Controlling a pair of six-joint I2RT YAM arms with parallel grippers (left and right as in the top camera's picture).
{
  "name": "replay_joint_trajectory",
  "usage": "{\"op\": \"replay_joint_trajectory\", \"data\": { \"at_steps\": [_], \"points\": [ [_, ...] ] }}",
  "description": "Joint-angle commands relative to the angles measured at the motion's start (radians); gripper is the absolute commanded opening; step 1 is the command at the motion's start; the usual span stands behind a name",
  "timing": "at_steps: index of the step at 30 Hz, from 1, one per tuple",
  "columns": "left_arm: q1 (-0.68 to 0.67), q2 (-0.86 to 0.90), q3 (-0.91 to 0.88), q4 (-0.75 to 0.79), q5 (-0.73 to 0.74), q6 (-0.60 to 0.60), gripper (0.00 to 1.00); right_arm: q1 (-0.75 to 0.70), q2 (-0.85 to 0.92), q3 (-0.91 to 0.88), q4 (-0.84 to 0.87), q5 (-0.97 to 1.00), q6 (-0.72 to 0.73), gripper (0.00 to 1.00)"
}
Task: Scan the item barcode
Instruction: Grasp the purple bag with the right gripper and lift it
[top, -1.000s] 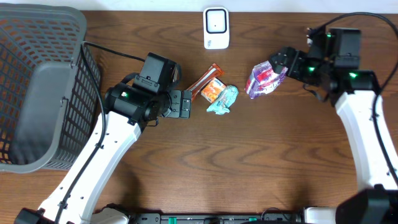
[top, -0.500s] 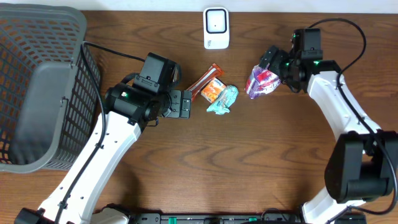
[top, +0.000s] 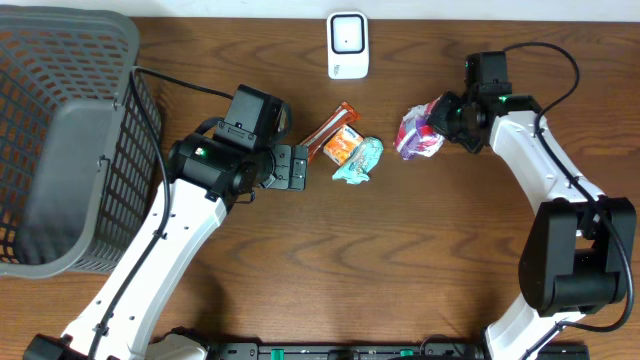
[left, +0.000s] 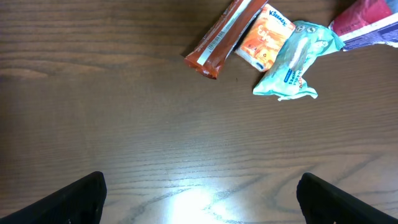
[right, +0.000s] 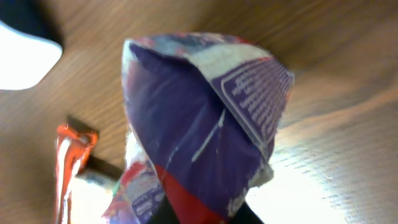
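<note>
**Right gripper (top: 447, 122) pinching a purple snack bag (top: 418, 133)**

We saw the right gripper pressed together on the bag's edge. The bag was just right of a teal packet (top: 358, 160) on the counter (top: 400, 260), near the white scanner (top: 347, 45). The left gripper (top: 298, 167) stood spread wide.

Left claw (top: 300, 167) gapes wide, arm bent at the elbow; right claw (top: 441, 121) is pinched closed.
</note>
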Motion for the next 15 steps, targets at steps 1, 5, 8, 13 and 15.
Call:
{"op": "replay_joint_trajectory", "data": {
  "at_steps": [1,5,8,13,15],
  "points": [
    [0.004,0.003,0.003,-0.004,0.008,0.0,0.98,-0.013,0.008,0.01,0.04,-0.29,-0.15,0.01],
    [0.004,0.003,0.003,-0.004,0.008,0.0,0.98,-0.051,-0.007,0.011,0.121,-0.649,-0.185,0.01],
    [0.004,0.003,0.003,-0.005,0.008,0.0,0.98,-0.087,-0.005,0.01,0.087,-0.796,-0.245,0.01],
    [0.004,0.003,0.003,-0.005,0.008,0.0,0.98,-0.14,0.006,0.005,-0.146,-0.665,-0.496,0.01],
    [0.004,0.003,0.003,-0.005,0.008,0.0,0.98,-0.16,0.019,-0.002,-0.176,-0.63,-0.559,0.01]
  ]
}}
